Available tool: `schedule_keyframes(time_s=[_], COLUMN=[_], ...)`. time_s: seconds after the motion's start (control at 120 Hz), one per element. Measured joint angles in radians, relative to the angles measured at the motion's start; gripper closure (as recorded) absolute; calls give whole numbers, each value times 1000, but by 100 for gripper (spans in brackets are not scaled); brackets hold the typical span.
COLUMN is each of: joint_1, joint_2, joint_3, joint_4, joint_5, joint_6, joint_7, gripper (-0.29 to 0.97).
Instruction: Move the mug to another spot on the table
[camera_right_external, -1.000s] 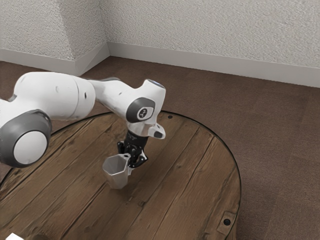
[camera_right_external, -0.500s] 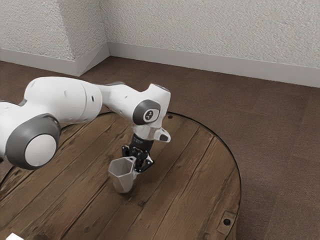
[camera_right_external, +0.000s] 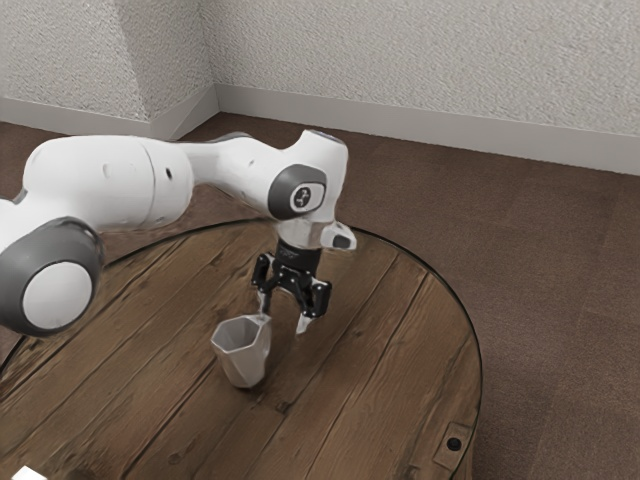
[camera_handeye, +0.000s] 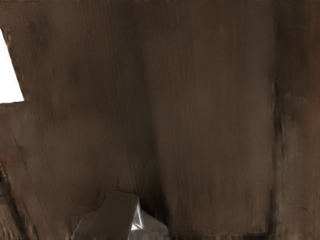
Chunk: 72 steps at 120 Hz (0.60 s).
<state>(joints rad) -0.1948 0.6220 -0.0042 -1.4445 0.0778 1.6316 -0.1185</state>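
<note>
A grey faceted mug (camera_right_external: 240, 350) stands upright on the round wooden table (camera_right_external: 400, 340), a little toward the exterior view's left of the table's middle. My black gripper (camera_right_external: 283, 318) hangs open just above and to the right of the mug's rim, one fingertip (camera_right_external: 263, 311) close to that rim and the other out over bare wood. Nothing is between the fingers. In the wrist view the mug (camera_handeye: 120, 222) appears as a blurred grey shape just under my hand, with wood planks (camera_handeye: 200, 125) beyond it.
A small white object (camera_right_external: 24, 472) lies at the table's near left edge, seen too in the wrist view as a white patch (camera_handeye: 8, 75). Bolts (camera_right_external: 453, 443) mark the table's rim. Brown floor and white baseboard surround the table.
The gripper has let go of the mug's rim, opened and risen a little, turning as it lifted. The mug stays standing on the table.
</note>
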Motion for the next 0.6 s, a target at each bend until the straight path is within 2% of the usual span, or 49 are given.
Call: schedule_keyframes(time_s=[0.167,0.375,0.6], joint_1=[10,74,91], joint_2=[-191,-495,-554], joint_3=[-40,-37,-22], joint_4=[-26,-186,-189], joint_5=[-6,-59,-71], joint_6=[-1,-15,-20], joint_7=[24,234,430], gripper=[4,1,0])
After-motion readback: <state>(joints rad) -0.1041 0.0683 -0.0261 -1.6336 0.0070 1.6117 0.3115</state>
